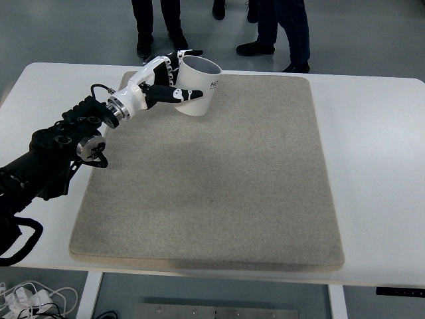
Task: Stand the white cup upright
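A white cup (pixel 200 86) with dark print on its side is held nearly upright, mouth up and tilted slightly, over the far left part of the grey mat (pixel 219 179). Its base is still a few cm above the mat. My left hand (pixel 167 80) is shut on the cup, fingers behind it and thumb across its near side. The black left arm runs in from the lower left. The right arm is out of view.
The mat covers most of the white table (pixel 378 153). Several people's legs and shoes (pixel 273 30) stand on the floor beyond the table's far edge. Cables (pixel 30 299) lie on the floor at the lower left.
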